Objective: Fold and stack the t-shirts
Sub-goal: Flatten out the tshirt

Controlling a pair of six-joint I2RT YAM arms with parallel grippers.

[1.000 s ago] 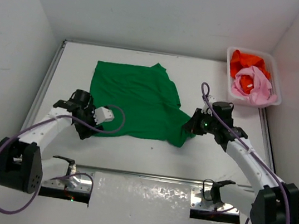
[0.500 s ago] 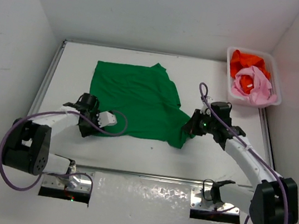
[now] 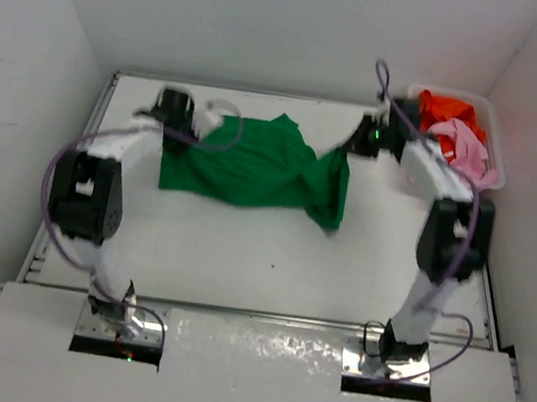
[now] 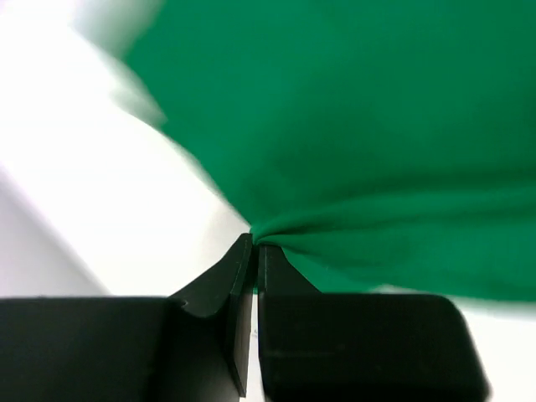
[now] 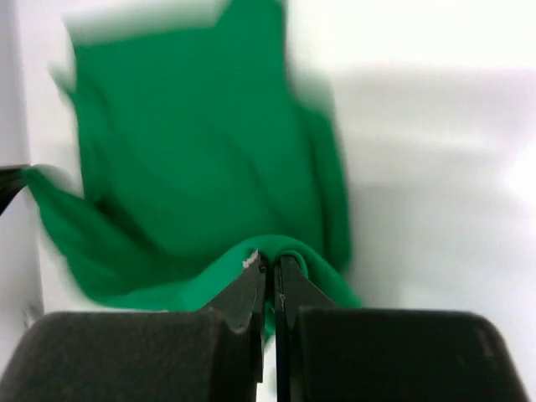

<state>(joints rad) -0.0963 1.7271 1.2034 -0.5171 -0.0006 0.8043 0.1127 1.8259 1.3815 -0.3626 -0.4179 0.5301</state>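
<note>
The green t-shirt (image 3: 254,163) hangs bunched and stretched between my two grippers over the far half of the table. My left gripper (image 3: 183,133) is shut on its left edge; in the left wrist view the cloth (image 4: 377,126) fans out from the pinched tips (image 4: 255,244). At the shirt's right end, my right gripper (image 3: 355,148) is also shut on it, and a fold of green fabric (image 5: 193,142) wraps over the closed tips (image 5: 271,261). The orange t-shirt (image 3: 442,108) and the pink t-shirt (image 3: 477,156) lie crumpled in the basket.
The white basket (image 3: 486,100) stands in the far right corner, just behind my right arm. White walls close in the table on the left, back and right. Both arms reach far out from their bases at the near edge.
The left gripper closed on the shirt's near left corner. Both arms then swung toward the back of the table, lifting the near edge and bunching the shirt.
</note>
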